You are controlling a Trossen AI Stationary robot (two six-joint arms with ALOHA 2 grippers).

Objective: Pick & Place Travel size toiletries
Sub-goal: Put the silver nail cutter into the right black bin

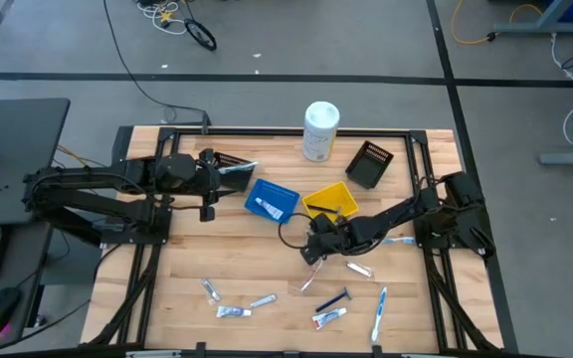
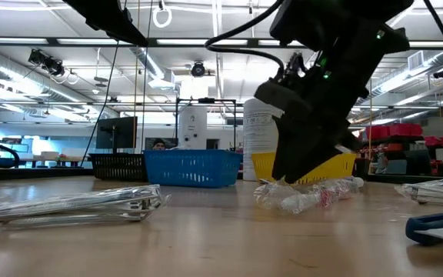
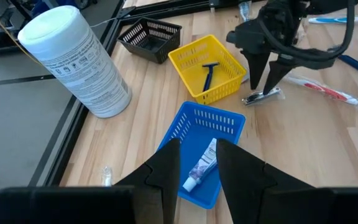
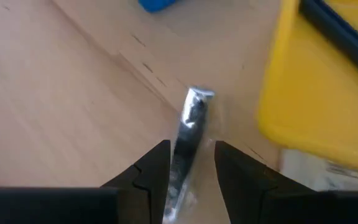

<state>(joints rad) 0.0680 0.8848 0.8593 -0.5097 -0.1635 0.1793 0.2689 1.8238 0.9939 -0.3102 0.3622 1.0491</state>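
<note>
Near the tabletop's middle, just beside the yellow bin, the right gripper has its jaws slightly parted astride a wrapped toiletry, whose slick wrapper could slip out as they close.

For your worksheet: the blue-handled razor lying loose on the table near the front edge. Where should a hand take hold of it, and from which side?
Grip the blue-handled razor mid-handle, coming straight down from above with the fingers across its width. It lies flat on the table, and the slim handle is its longest graspable part; the head end looks wider and awkward.
</note>
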